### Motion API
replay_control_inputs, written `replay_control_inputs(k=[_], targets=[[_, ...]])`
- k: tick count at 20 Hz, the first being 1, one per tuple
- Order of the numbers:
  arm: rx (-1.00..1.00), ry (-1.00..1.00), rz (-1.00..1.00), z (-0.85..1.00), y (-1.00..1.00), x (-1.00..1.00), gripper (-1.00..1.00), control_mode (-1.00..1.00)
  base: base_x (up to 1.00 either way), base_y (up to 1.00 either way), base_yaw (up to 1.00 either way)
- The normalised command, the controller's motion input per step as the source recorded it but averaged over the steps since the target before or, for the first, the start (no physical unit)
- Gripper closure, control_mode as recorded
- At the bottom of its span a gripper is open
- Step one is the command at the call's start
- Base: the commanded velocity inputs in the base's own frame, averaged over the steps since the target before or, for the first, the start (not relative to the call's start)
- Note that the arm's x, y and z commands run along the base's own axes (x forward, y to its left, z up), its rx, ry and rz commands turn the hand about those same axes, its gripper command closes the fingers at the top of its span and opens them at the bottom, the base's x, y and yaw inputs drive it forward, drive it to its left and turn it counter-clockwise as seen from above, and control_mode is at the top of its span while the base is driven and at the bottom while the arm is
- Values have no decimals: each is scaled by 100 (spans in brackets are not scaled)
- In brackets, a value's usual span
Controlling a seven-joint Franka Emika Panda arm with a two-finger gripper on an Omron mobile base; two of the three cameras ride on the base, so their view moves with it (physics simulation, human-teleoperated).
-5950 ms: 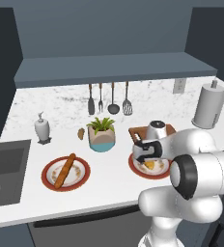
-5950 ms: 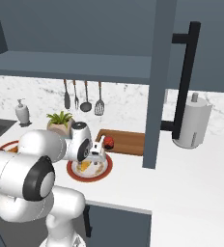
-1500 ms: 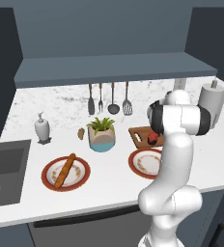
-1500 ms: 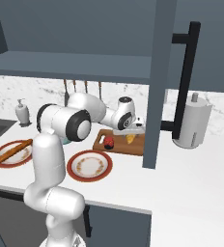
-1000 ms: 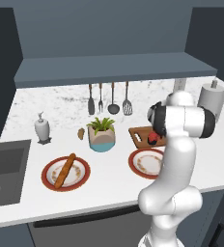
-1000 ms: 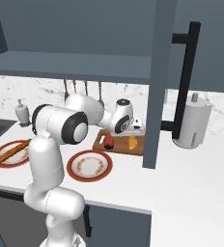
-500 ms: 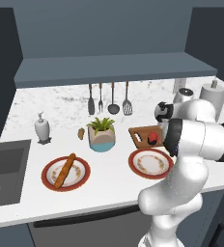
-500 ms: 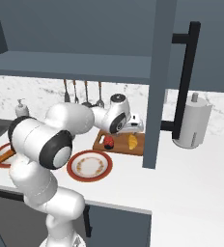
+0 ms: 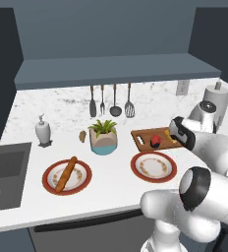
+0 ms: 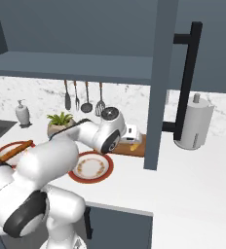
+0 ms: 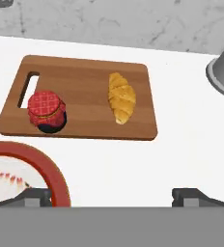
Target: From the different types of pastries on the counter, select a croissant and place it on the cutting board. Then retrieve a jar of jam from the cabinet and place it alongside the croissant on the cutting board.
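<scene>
From the hand camera I look down on the rectangular brown wooden cutting board (image 11: 80, 99), lying flat on the white marble-patterned tabletop (image 11: 181, 144) with its slot handle at the left end. On it I see the small golden-yellow curved croissant (image 11: 121, 98), lying crosswise right of the middle. The small round jar of jam with a red checked lid (image 11: 47, 112) stands upright near the slot handle, close to the board's near edge. Jar and croissant are apart, with bare wood between them.

My hand (image 11: 111, 195) hangs above the tabletop in front of the board; its two dark fingertips (image 11: 34, 196) stand wide apart with nothing between them. A red-rimmed round plate (image 11: 53, 178) sits just in front of the board's left corner.

In the left base view I find the board (image 9: 144, 135) right of a potted green plant in a beige pot (image 9: 104, 138) with a teal bottom, with the jar (image 9: 156, 141) on it. The long brown baguette (image 9: 66, 173) rests on another red-rimmed plate (image 9: 49, 182), and the tiny brown oval bun (image 9: 82, 136) lies left of the plant.
</scene>
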Motion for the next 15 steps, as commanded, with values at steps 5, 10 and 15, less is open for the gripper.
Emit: replay_control_inputs(k=[5,10,15], targets=[[0,-32,-5,0,54,-100,-100,-100,0,0,0],[0,-25,-2,15,34,-100,-100,-100,0,0,0],[0,-18,-5,38,14,-100,-100,-100,0,0,0]])
